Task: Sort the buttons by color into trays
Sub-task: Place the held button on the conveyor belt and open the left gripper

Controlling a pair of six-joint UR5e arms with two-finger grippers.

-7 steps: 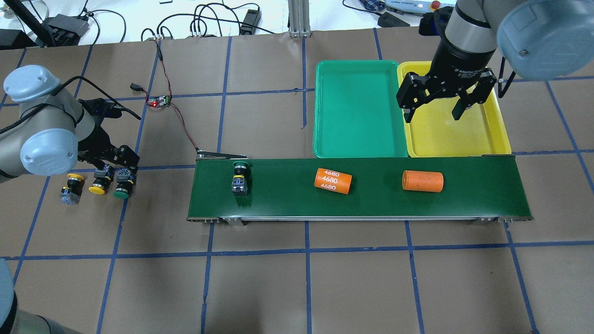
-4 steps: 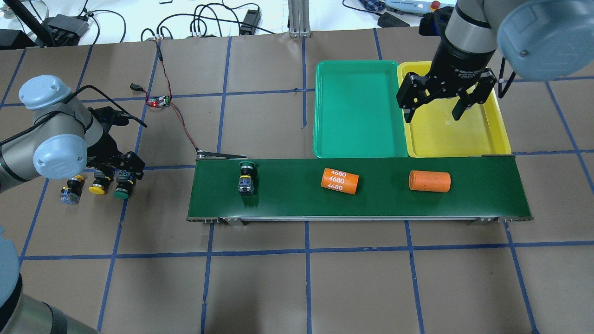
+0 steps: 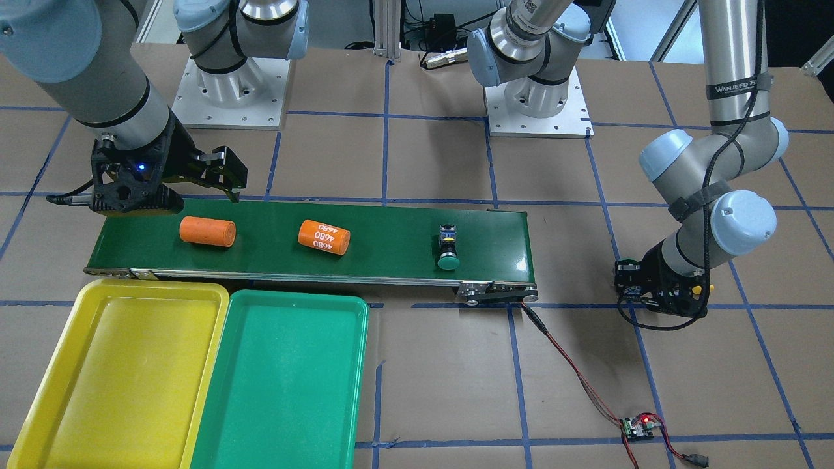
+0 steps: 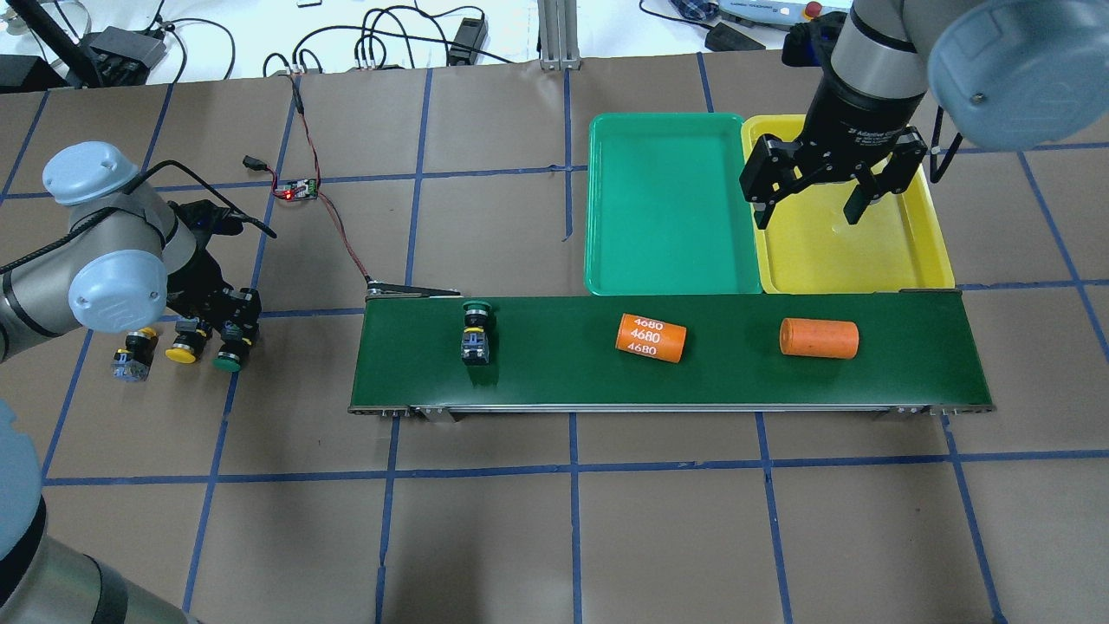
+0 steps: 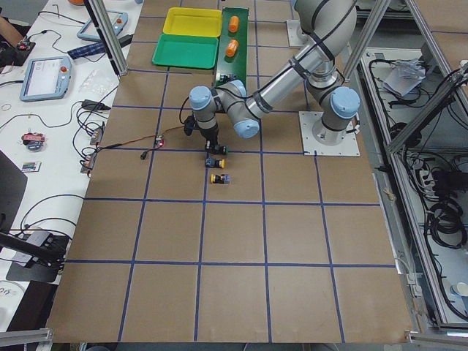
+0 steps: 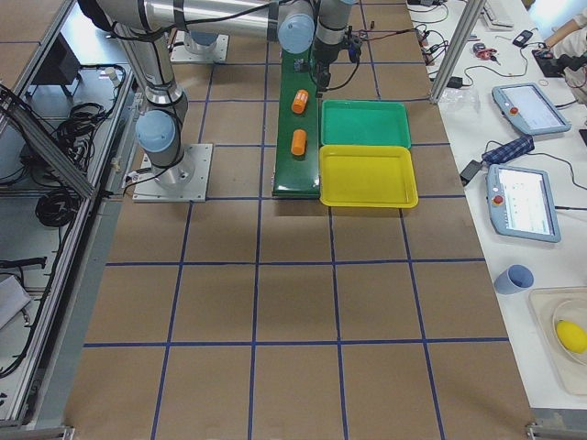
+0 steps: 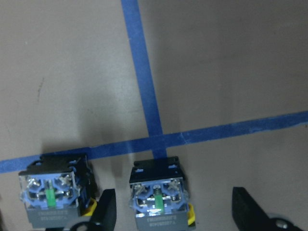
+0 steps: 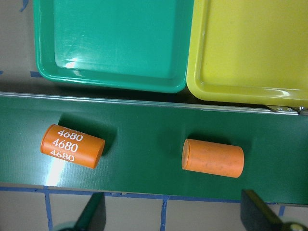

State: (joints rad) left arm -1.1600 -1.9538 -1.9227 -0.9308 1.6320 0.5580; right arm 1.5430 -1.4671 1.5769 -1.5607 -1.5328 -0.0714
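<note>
**Squaring up on a green button before closing**

I am working the pick at the left end of the table (image 4: 520,520), where three buttons (image 4: 182,347) are lying in a row off the belt (image 4: 554,381). The left gripper (image 7: 175,214) is hovering over them with its fingers apart. It is straddling one button body (image 7: 158,192) that is showing a yellow edge underneath. A neighbour (image 7: 53,192) is sitting just beside one finger (image 7: 107,211), and I am judging that finger to be the risk, since on the way down it could clip the neighbour. So I am aiming for the body centred, a straight descent, and a close on its flat sides, not the cap. The right gripper (image 4: 810,211), fingers apart and holding nothing, is hanging over the yellow tray (image 4: 918,260), far right, beside the green tray (image 4: 658,277). A green button (image 4: 475,334) is lying on the belt near its left end. Neither tray is holding a button yet
</note>
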